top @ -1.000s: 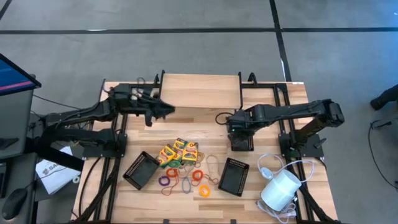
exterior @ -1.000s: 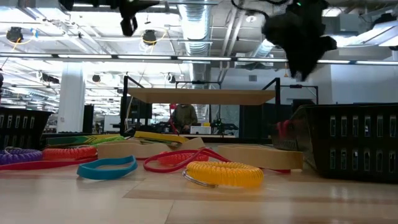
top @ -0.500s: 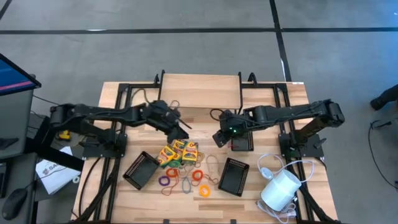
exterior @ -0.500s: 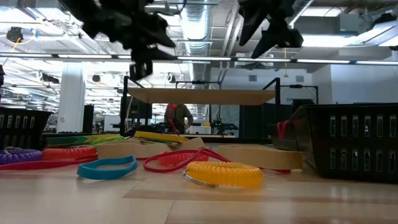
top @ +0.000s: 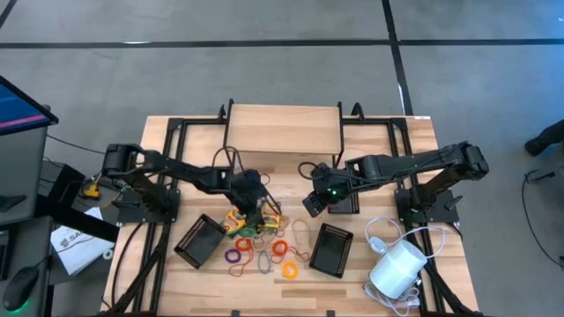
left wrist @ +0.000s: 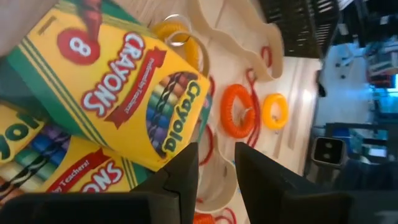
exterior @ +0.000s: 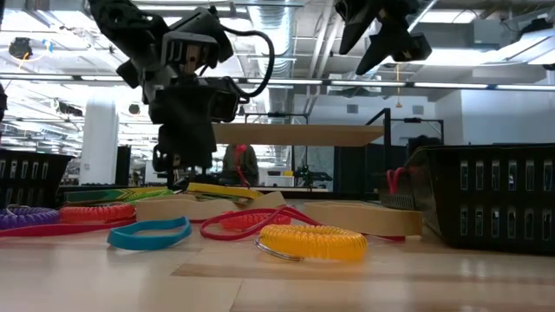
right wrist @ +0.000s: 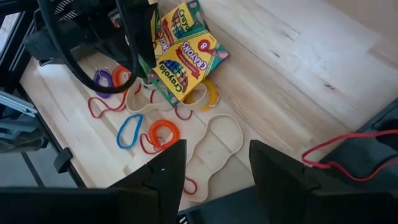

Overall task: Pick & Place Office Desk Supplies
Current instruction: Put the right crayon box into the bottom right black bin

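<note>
Several yellow-and-green crayon boxes (top: 256, 214) lie stacked flat at mid-table, also in the left wrist view (left wrist: 124, 99) and the right wrist view (right wrist: 186, 56). Thin coloured loops (top: 264, 251) lie scattered on the wood toward the near edge, among them a yellow coil (exterior: 312, 243) and an orange coil (right wrist: 163, 132). My left gripper (top: 254, 202) (exterior: 179, 178) (left wrist: 216, 165) is open, pointing down just over the top box's edge, with no touch showing. My right gripper (top: 310, 202) (exterior: 373, 48) (right wrist: 216, 168) is open, raised to the pile's right.
Two black mesh trays (top: 200, 239) (top: 331, 249) sit left and right of the loops. A third tray (top: 342, 202) is under the right arm. A white cylinder with a cord (top: 397, 269) lies at the near right corner. A raised wooden shelf (top: 284, 128) spans the far side.
My left arm has moved from near the shelf toward the near edge and come down over the crayon boxes, turning to point down. My right gripper has moved left toward the pile and tipped up off the tray beneath it. Boxes and loops have stayed put.
</note>
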`<act>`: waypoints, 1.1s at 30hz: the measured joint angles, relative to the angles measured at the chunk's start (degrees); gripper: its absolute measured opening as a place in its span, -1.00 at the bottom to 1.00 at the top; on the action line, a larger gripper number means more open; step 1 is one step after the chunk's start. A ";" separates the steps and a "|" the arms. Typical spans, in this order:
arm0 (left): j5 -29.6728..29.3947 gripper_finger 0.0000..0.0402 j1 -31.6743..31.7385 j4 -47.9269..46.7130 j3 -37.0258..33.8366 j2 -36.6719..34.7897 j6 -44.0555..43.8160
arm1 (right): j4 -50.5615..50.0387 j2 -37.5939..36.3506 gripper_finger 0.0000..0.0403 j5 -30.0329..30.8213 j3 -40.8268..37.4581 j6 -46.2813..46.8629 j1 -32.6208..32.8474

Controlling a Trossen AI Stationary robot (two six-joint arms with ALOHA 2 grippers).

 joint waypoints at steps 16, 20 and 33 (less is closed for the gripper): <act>-9.12 0.00 -1.21 -1.34 0.00 -0.20 0.15 | 0.60 2.41 -0.14 0.43 0.02 2.15 -0.80; -10.28 0.09 0.01 -2.45 0.00 -0.22 -0.62 | 2.14 4.38 -0.14 -1.48 -0.06 2.55 -0.35; -13.43 0.12 0.32 -9.21 -0.04 -4.32 -0.88 | 6.28 11.38 -0.14 -5.67 -0.07 3.15 0.33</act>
